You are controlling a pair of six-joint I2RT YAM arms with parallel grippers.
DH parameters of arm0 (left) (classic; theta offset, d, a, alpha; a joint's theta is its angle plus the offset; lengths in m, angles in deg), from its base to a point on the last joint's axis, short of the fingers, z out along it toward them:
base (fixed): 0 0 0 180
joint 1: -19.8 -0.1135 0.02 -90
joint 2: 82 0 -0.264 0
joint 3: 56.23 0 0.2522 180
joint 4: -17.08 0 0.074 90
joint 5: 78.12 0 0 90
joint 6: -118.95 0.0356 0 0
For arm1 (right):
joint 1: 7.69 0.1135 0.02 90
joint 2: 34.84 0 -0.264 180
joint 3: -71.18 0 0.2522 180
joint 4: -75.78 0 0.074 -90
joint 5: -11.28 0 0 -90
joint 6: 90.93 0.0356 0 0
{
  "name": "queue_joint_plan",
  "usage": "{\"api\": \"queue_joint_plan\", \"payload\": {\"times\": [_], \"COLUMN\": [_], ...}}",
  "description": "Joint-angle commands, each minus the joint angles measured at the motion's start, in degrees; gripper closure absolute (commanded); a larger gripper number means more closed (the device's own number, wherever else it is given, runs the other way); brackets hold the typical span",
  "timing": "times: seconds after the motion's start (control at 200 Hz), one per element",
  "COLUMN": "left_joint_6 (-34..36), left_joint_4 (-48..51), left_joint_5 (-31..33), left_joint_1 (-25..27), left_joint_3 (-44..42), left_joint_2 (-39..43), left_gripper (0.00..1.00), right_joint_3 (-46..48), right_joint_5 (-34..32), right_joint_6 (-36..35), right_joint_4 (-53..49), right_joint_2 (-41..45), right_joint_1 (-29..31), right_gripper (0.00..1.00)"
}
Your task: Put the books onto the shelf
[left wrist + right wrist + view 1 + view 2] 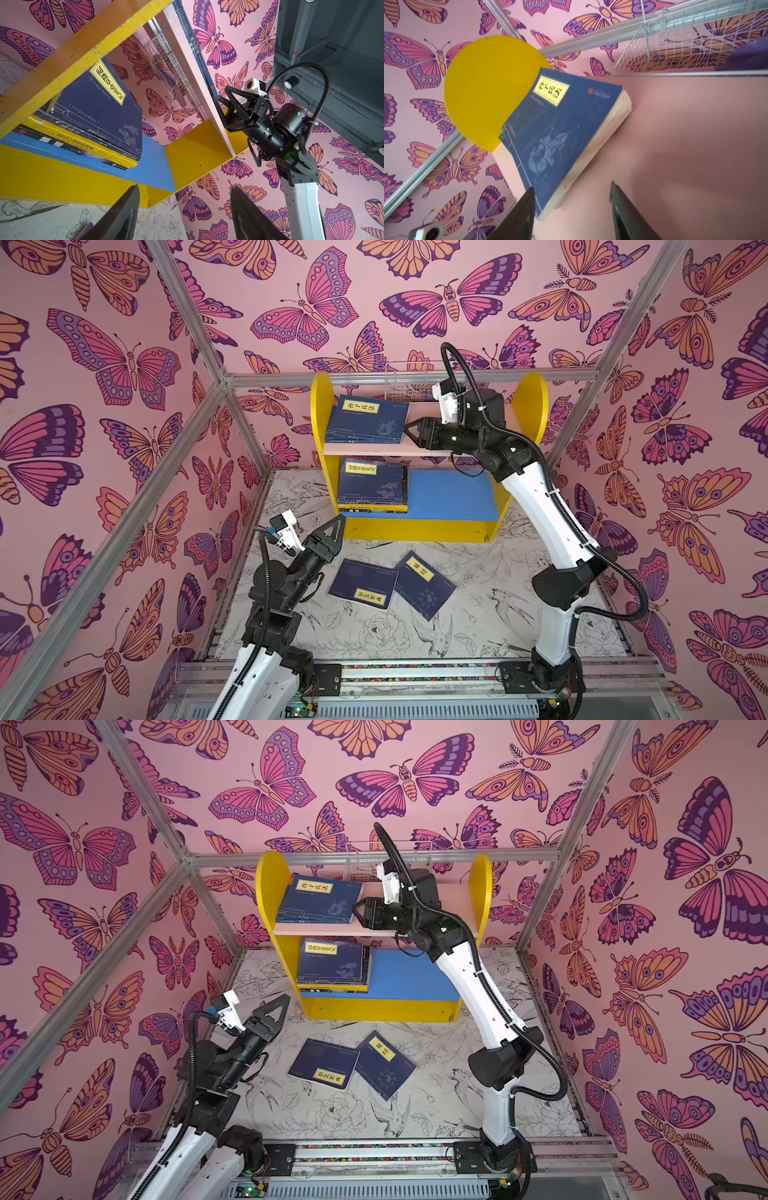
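Butterfly-papered walls enclose the shelf (pixel 528 406), both end effectors spread empty; top book's (pixel 554 133) yellow label reads 孙子兵法.

The floor (pixel 478 614) bears the shelf (pixel 320 414) and 2 navy books (pixel 365 580).

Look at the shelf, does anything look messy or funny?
Yes. The navy book on the pink upper board lies crooked. Two more books lie scattered on the table.

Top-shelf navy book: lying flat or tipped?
Lying flat. The navy book lies cover up on the pink board.
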Motion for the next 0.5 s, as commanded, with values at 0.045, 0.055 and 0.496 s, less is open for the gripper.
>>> {"api": "queue_joint_plan", "payload": {"times": [0.045, 0.055, 0.496], "left_joint_6": [0.28, 0.27, 1.60], "left_joint_4": [-1.25, -1.26, 2.10], "left_joint_5": [-1.21, -1.18, -0.16], "left_joint_1": [-0.09, -0.11, -0.09], "left_joint_3": [-1.59, -1.65, -2.39], "left_joint_2": [0.98, 1.09, 3.45], "left_gripper": [0.29, 0.29, 0.28], "right_joint_3": [-0.93, -0.95, -7.97], "right_joint_5": [1.97, 2.04, 9.64], "right_joint_6": [5.07, 5.26, 8.65], "right_joint_4": [6.61, 7.16, 12.54], "right_joint_2": [-5.83, -6.12, -15.65], "right_joint_1": [-0.89, -0.88, -0.88], "right_gripper": [0.41, 0.41, 0.42]}}
